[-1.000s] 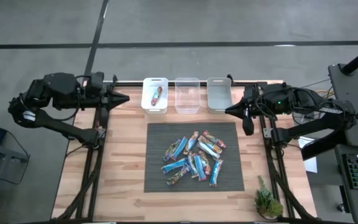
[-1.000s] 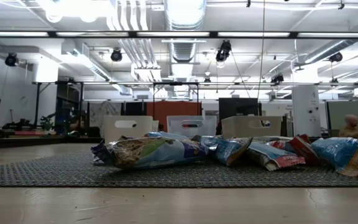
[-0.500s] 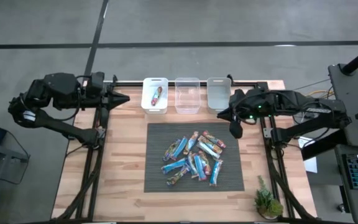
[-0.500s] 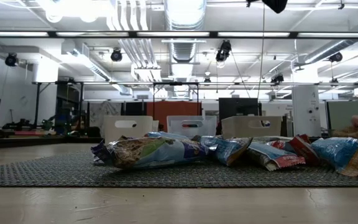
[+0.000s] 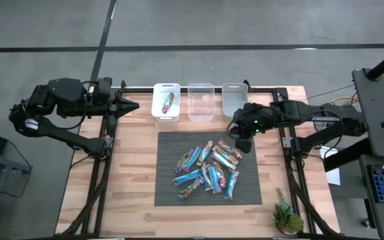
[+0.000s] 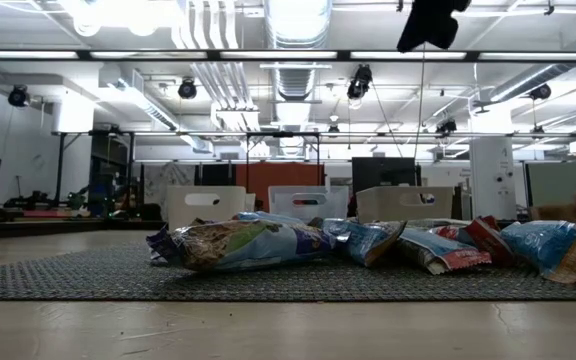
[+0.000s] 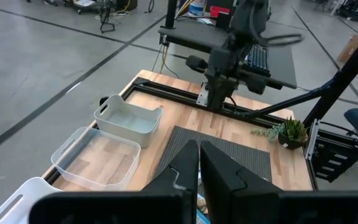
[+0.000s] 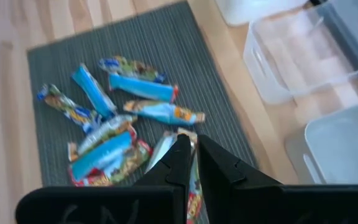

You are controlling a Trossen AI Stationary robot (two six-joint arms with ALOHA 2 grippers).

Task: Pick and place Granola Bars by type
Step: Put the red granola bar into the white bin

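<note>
The granola bars (image 5: 209,167) lie in a loose heap on the dark mat, several in blue wrappers with red or orange print; they also show in the low view (image 6: 268,243) and the right wrist view (image 8: 126,124). One more bar (image 5: 167,101) lies in the white bin. My right gripper (image 5: 243,143) hangs shut above the mat's far right corner, beside the heap's right end, touching nothing; it shows at the top of the low view (image 6: 426,22). My left gripper (image 5: 133,105) waits shut at the table's far left, left of the white bin.
Three bins stand in a row at the far edge: white (image 5: 166,101), clear (image 5: 201,101) and pale grey (image 5: 235,100). A small potted plant (image 5: 287,215) sits at the near right corner. Bare wood lies left and right of the mat (image 5: 169,193).
My right arm has moved from beside the grey bin a little toward the left and near side, over the mat's far right corner, and has come down into the low view from above. Bars and bins have stayed put.
</note>
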